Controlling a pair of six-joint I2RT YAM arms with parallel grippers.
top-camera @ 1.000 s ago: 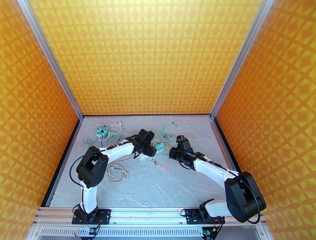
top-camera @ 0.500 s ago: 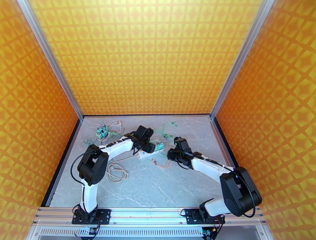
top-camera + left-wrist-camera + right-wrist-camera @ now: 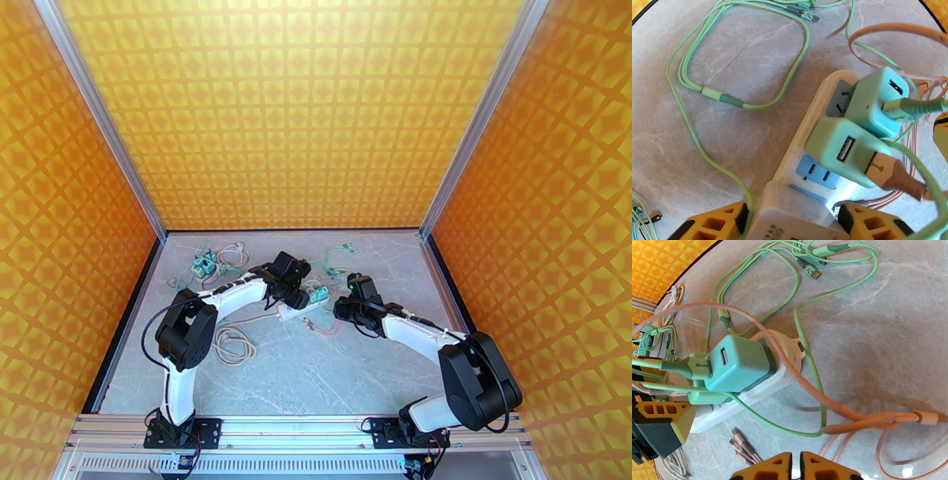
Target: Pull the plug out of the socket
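Observation:
A white socket strip (image 3: 811, 108) lies on the marble table with three plugs in it. One is a teal USB charger (image 3: 873, 102) with a green cable. Another is a pale green charger (image 3: 841, 152) with an orange cable. My left gripper (image 3: 792, 223) has its yellow fingers on both sides of the third, a white charger. From above, the strip (image 3: 291, 310) sits under the left gripper (image 3: 294, 298). My right gripper (image 3: 796, 465) is shut and empty, a short way in front of the teal charger (image 3: 738, 364), which stands on the strip (image 3: 788, 348).
Green cables (image 3: 798, 319) and an orange cable (image 3: 809, 392) loop over the table around the strip. A white coiled cable (image 3: 231, 345) lies front left. More green chargers (image 3: 204, 264) sit at the back left. Orange walls close in three sides.
My left gripper's jaws have narrowed around the white charger. The right arm has shifted slightly left, closer to the chargers.

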